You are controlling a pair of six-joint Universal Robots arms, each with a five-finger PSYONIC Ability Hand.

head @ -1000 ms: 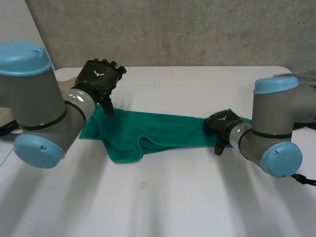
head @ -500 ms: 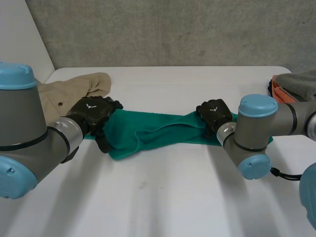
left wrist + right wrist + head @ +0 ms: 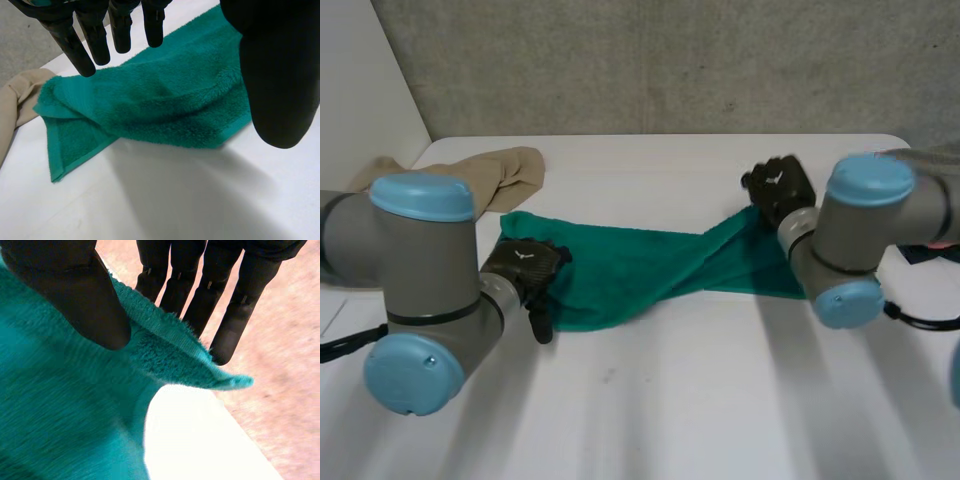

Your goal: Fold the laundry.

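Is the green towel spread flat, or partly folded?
Partly folded: the right hand pinches one raised end of the green towel, and layers overlap by the left hand.

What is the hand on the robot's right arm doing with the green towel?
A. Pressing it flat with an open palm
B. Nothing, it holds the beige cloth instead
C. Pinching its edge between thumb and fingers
C: in the right wrist view the right hand has its thumb on one side of the green towel edge and its fingers on the other.

One green towel [image 3: 640, 268], one beige garment [image 3: 508, 166], one table [image 3: 670, 400], two hands: left hand [image 3: 525, 270], right hand [image 3: 780, 188].
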